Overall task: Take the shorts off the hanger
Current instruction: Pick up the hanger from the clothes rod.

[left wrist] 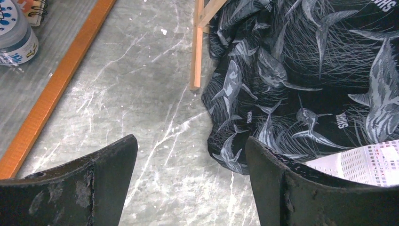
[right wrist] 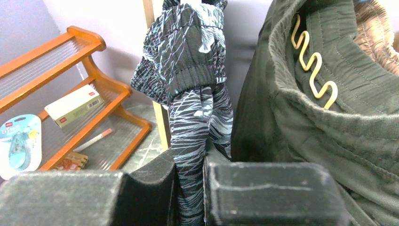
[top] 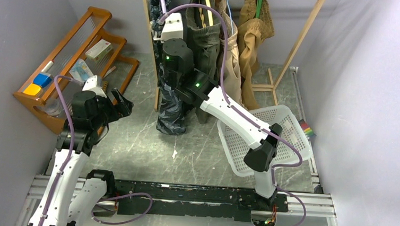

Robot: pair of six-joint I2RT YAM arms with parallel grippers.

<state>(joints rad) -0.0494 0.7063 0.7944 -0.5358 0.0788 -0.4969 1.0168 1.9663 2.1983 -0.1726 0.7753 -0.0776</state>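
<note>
Navy printed shorts (right wrist: 195, 89) hang from wooden rack (top: 147, 24), leftmost of 4, beside olive shorts (right wrist: 291, 132). Right gripper (right wrist: 190, 188) pinches navy cloth below waistband. Left gripper (left wrist: 190, 174) gapes wide, empty, near hem.

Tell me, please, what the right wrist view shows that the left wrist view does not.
Only the right wrist view: the right gripper shut on the navy printed shorts below their waistband, the olive green shorts beside them, and a box on the orange shelf.
Only the left wrist view: the left gripper open and empty above the tabletop, a corner of the white basket, and a bottle.
Both: the navy printed shorts and the rack's pale wooden post.
</note>
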